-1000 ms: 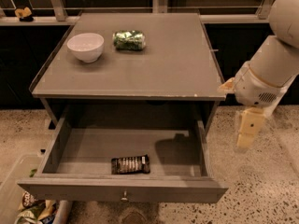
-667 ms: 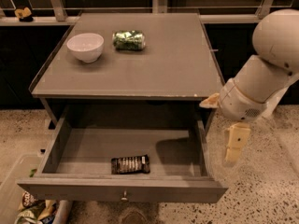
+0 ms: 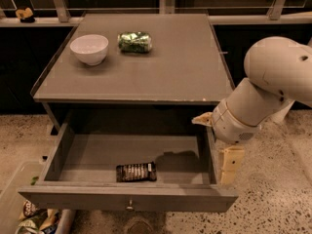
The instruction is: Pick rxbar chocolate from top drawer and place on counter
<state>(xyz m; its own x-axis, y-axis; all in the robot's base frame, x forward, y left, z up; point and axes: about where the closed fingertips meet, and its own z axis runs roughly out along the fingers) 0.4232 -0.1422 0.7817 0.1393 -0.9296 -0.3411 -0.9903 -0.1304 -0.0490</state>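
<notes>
The rxbar chocolate (image 3: 136, 172) lies flat on the floor of the open top drawer (image 3: 127, 198), near the drawer's front middle, dark with pale printed lines. The drawer is pulled out below the counter (image 3: 170, 72). My gripper (image 3: 229, 165) hangs at the drawer's right side wall, below the counter's front right corner, right of the bar and apart from it. The pale arm (image 3: 273, 82) reaches in from the right.
A white bowl (image 3: 89, 48) and a shiny green can sit at the back left of the counter. A clear bin with packets (image 3: 29, 218) stands on the speckled floor at lower left. A railing runs behind the counter.
The arm has swung left and down, bringing the gripper from beside the counter's right edge to the drawer's right side. The bar and drawer have not moved.
</notes>
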